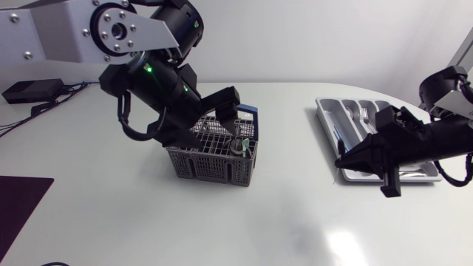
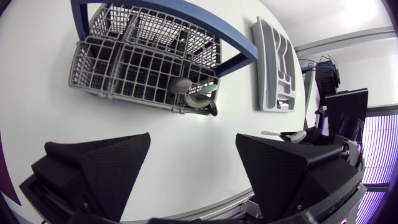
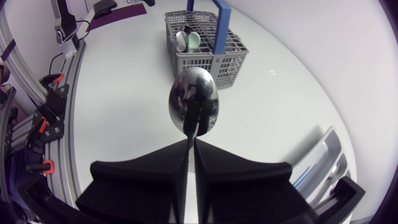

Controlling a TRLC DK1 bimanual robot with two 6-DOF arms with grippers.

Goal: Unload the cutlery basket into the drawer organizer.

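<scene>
The basket (image 1: 213,154), grey wire with a blue handle (image 2: 155,9), stands upright near the middle of the white worktop (image 1: 281,222). In its corner compartment nearest the organizer, a few pieces stand with their heads up, one grey (image 2: 182,84) and one pale green (image 2: 204,92); the other compartments look bare as far as the mesh shows.

The left tool (image 2: 193,140) hangs over the basket, tilted down towards it, its fingers spread wide with nothing between them.

The organizer (image 1: 325,117), a grey tray with long slots, lies well apart from the basket on the right side of the worktop. A fork (image 1: 365,114) and other cutlery lie in its slots.

The right tool (image 3: 191,142) is above the organizer's near end, pointing towards the basket. Its fingers are pressed together on the handle of a spoon (image 3: 194,102), whose shiny bowl sticks out ahead of the tips, clear of the worktop.

A dark mat (image 1: 18,203) lies at the worktop's left edge, and a black box (image 1: 31,90) with cables sits at its far left corner.
</scene>
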